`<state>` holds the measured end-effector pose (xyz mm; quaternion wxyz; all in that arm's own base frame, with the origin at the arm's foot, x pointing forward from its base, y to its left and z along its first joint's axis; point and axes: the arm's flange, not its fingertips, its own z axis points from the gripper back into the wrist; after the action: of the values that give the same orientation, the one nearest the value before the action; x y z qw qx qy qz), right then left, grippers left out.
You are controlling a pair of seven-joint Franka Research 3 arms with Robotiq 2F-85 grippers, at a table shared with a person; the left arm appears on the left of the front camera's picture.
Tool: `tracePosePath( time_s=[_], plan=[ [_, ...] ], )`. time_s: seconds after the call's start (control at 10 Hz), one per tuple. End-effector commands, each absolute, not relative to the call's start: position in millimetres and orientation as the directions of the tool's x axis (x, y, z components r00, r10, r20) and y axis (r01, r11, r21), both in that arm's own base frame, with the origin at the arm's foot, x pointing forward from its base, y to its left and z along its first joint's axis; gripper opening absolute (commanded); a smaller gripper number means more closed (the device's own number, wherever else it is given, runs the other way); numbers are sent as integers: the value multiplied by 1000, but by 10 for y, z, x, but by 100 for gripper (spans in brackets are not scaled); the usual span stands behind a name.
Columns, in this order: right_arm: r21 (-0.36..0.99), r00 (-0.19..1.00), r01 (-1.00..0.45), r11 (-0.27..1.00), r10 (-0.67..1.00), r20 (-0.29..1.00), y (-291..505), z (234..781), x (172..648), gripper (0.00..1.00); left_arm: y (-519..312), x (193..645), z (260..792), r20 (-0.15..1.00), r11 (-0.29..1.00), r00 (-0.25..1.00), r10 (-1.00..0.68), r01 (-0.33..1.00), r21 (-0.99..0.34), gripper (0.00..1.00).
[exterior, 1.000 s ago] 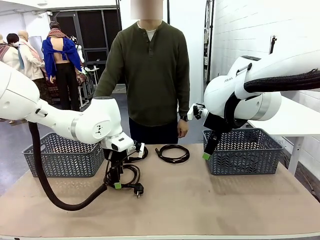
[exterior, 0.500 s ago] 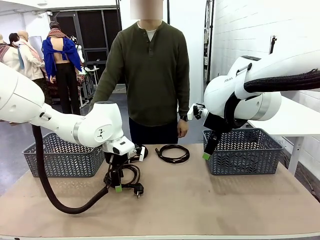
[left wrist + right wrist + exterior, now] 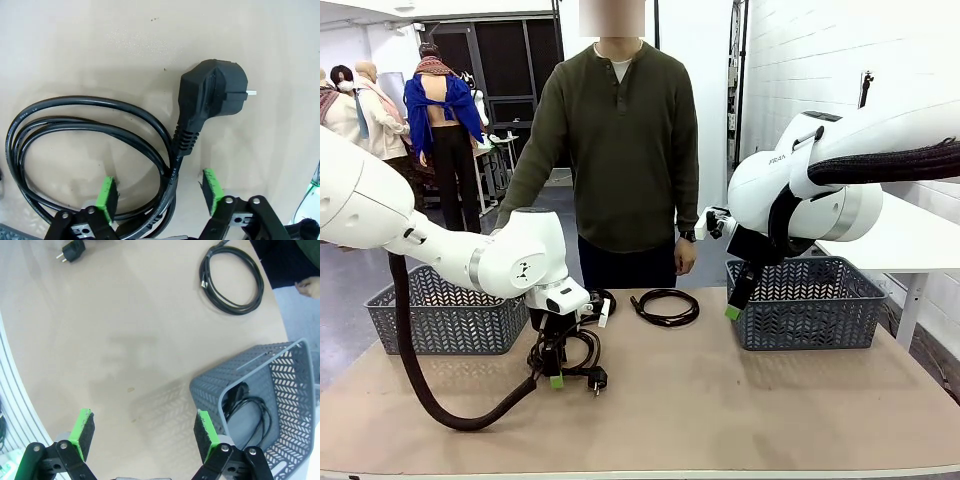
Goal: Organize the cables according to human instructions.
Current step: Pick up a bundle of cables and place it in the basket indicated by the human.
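Note:
One cable [image 3: 572, 352] lies as a loose coil on the table's left half, its black plug [image 3: 597, 378] at the front. My left gripper [image 3: 555, 376] stands down on this coil. In the left wrist view the cable's strands [image 3: 169, 176] pass between the two green pads [image 3: 106, 197], which stand apart, and the plug [image 3: 212, 95] lies just ahead; the gripper [image 3: 159, 194] is open. A second cable [image 3: 601, 299] lies behind that arm and a third cable [image 3: 666, 307] near the far middle edge. My right gripper [image 3: 732, 306] hangs open above the table, empty [image 3: 144, 434]. A further cable [image 3: 250, 410] lies in the right basket.
A grey basket [image 3: 430, 325] stands at the far left and another grey basket [image 3: 840, 325] at the far right. A person stands behind the table's far edge, one hand [image 3: 685, 256] hanging above the coil [image 3: 231, 280] there.
My left gripper has sunk a little lower onto the front coil and its jaws have drawn slightly closer. The right arm and the person have not moved.

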<state>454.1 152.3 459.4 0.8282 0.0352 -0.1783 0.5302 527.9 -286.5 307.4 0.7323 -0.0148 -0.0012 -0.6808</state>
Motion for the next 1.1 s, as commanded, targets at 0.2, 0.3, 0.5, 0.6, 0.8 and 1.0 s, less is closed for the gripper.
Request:
tracePosePath(
  time_s=[0.2,0.3,0.5,0.6,0.8,1.0],
  plan=[
    [-133,378,-889,439,865,331,1521,4590,4543,100,-2885,5343,3105,10,67,67,-998,998,-17,16],
    [-133,378,-889,439,865,331,1521,4590,4543,100,-2885,5346,3109,7,62,62,-998,998,-20,0],
    [-133,378,-889,439,865,331,1521,4590,4543,100,-2887,5332,3102,-3,55,55,-998,998,-25,0],
    [-133,378,-889,439,865,331,1521,4590,4543,100,-2894,5317,3104,-8,54,53,-999,998,-24,0],
    [-133,378,-889,439,865,331,1521,4590,4543,100,-2917,5268,3126,-14,53,53,-998,998,-30,0],
    [-133,378,-889,439,865,331,1521,4590,4543,100,-2948,5147,3218,-28,77,77,-997,997,2,0]
  ],
)
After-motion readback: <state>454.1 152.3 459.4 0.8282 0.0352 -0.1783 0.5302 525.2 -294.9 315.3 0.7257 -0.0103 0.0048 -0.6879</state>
